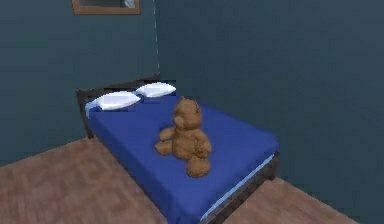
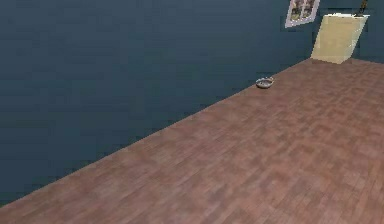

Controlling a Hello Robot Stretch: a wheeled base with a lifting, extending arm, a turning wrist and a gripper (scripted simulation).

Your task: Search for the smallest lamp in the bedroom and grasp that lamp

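In the forward view, across the middle of the frame, a bed (image 1: 130,135) under a blue cover, dark headboard against the teal wall. At its head, toward the upper left, two white pillows (image 1: 118,100) side by side. Near the cover's centre, a brown teddy bear (image 1: 185,138), seated upright. At the top edge, left of centre, the lower part of a framed picture (image 1: 105,6). In the arm side view instead, a wooden floor (image 2: 250,160) running up to a dark blue wall. By that wall, right of centre, a small round bowl-like thing (image 2: 264,83) on the floor. In the upper right corner, a pale cream block (image 2: 335,40) beside a light frame (image 2: 303,12) on the wall. Cannot tell the gripper's state, nor where the smallest lamp stands.
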